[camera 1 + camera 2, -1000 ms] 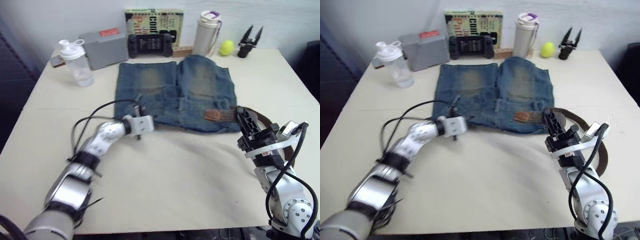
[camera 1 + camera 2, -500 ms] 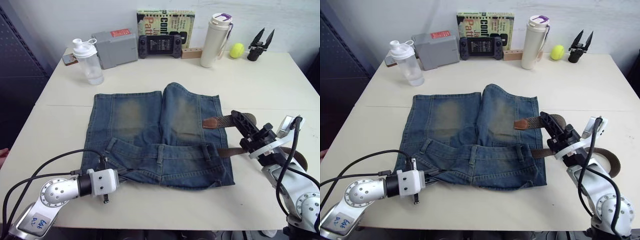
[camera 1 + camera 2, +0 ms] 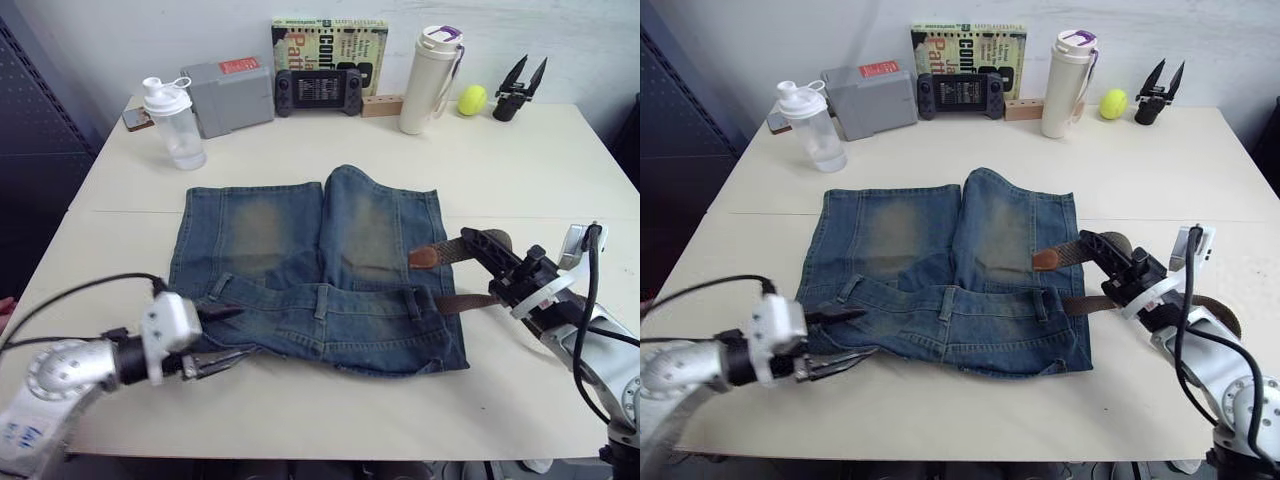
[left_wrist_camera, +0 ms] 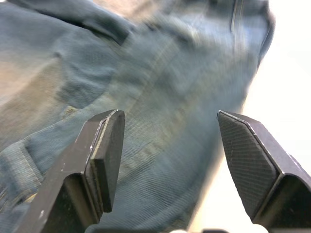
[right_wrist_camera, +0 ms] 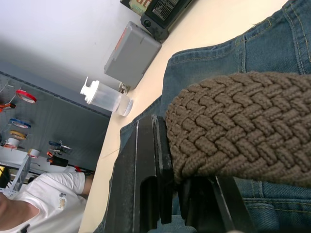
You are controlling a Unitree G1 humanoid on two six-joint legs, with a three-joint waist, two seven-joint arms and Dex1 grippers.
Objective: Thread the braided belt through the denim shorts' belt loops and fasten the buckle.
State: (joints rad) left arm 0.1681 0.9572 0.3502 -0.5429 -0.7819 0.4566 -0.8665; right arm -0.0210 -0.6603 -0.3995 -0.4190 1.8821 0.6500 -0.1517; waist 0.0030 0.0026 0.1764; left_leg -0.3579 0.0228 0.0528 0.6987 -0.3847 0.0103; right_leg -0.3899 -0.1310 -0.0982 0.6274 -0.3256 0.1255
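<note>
Braided belt [image 3: 455, 250]: clamped in my right tool [image 3: 500, 265], at the denim shorts' [image 3: 310, 270] right waistband, toward the worktop's [image 3: 330, 410] right edge. Left tool [image 3: 215, 340]: spread wide, empty, newly turned onto the left waist corner. Threading barely begun.

Blue denim shorts [image 3: 310, 270] with brownish faded patches; brown woven braided belt [image 5: 243, 126]; yellow-green ball [image 3: 472, 99]; white tumbler [image 3: 423, 68].
</note>
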